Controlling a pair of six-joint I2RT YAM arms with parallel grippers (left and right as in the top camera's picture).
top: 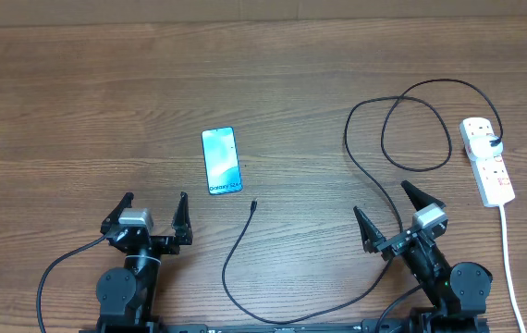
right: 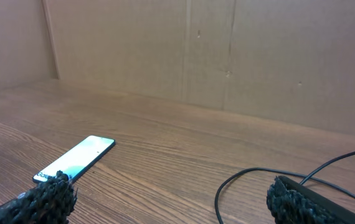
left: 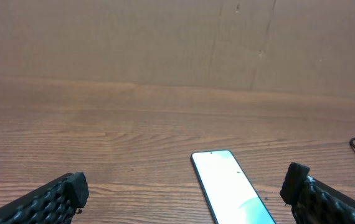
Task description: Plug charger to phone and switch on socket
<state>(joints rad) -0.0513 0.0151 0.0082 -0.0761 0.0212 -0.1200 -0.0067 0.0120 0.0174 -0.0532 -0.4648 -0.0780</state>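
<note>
Both arms sit at the near edge of the wooden desk (top: 79, 92), and neither holds anything. The left claw (top: 155, 199) is spread wide, its fingers hanging over bare wood just short of the phone (top: 222, 160). The right claw (top: 381, 198) is also spread wide, and part of the charger cable (top: 234, 248) runs under it.

The phone lies flat and screen up, left of the desk's middle, with its "Galaxy S24" text at the end nearer the robot. The charger's connector tip (top: 253, 205) rests on the desk near the phone's near right corner, apart from it and not plugged in. From the tip the black cable sweeps toward the robot, curves right along the desk's edge, rises past the right claw, makes a large loop and reaches a white plug (top: 495, 141) on the power strip (top: 487, 165). The strip lies at the far right, and its thick white cord (top: 508, 254) trails toward the near edge.
</note>
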